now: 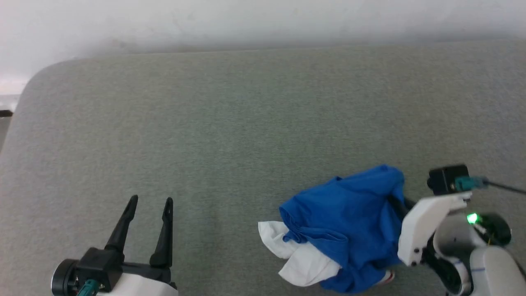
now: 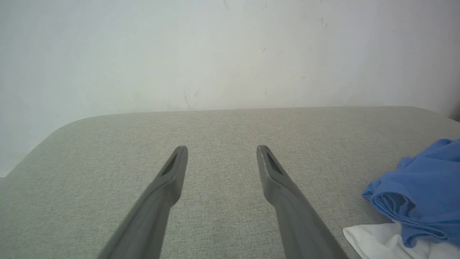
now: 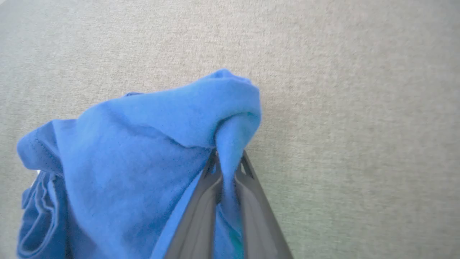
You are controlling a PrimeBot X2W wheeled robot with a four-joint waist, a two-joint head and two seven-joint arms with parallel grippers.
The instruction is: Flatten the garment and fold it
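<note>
Blue-and-white garment, grey-green surface

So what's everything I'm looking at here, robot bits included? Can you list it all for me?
Crumpled cloth garment: one, royal blue with white parts, bunched at the near right of the padded surface.
Padded fabric surface: one, grey-green, round-cornered, under everything.
Plain wall: one, white, behind the surface.
Left gripper: one, two long dark fingers, open, over bare fabric at the near left.
Right gripper: one, dark fingers, shut on a fold of the garment.
</note>
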